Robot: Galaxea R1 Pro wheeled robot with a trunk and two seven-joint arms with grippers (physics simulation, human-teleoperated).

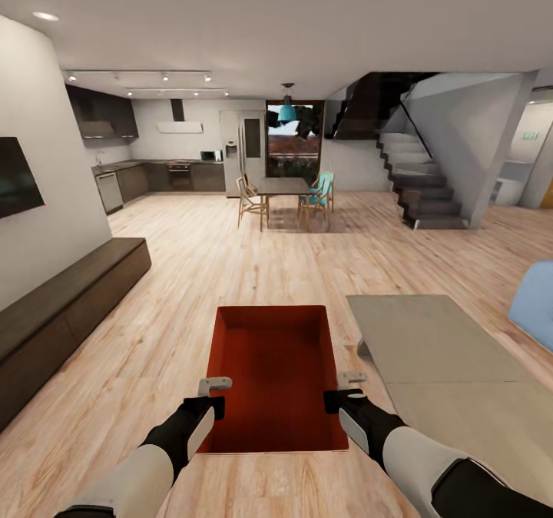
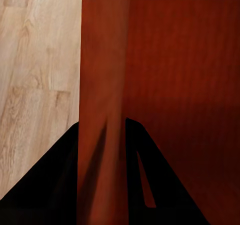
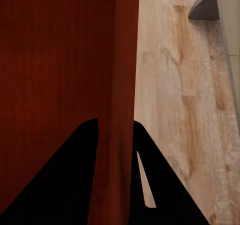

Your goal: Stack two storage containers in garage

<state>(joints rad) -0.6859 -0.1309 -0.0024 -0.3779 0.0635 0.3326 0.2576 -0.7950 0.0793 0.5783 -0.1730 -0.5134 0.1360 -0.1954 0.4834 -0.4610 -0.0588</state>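
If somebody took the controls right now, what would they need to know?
Left claw: shut on the container's left wall.
Right claw: shut on its right wall.
The red-orange container is held between both arms over the wood floor, beside a low grey table, facing kitchen and stairs.
Done: one container gripped.
Left: carry it to the garage, set it down, fetch and stack the second.

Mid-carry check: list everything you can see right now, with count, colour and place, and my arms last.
storage container: one, red-orange, open top, held between both grippers above the wood-plank floor
low table: one, grey, right of container
bench: one, dark, along left wall
sofa: one, light blue, right edge
dining table: one, with chairs, far centre
staircase: one, dark, far right
kitchen counter: one, dark, far left
left gripper: black, shut on container's left wall
right gripper: black, shut on right wall
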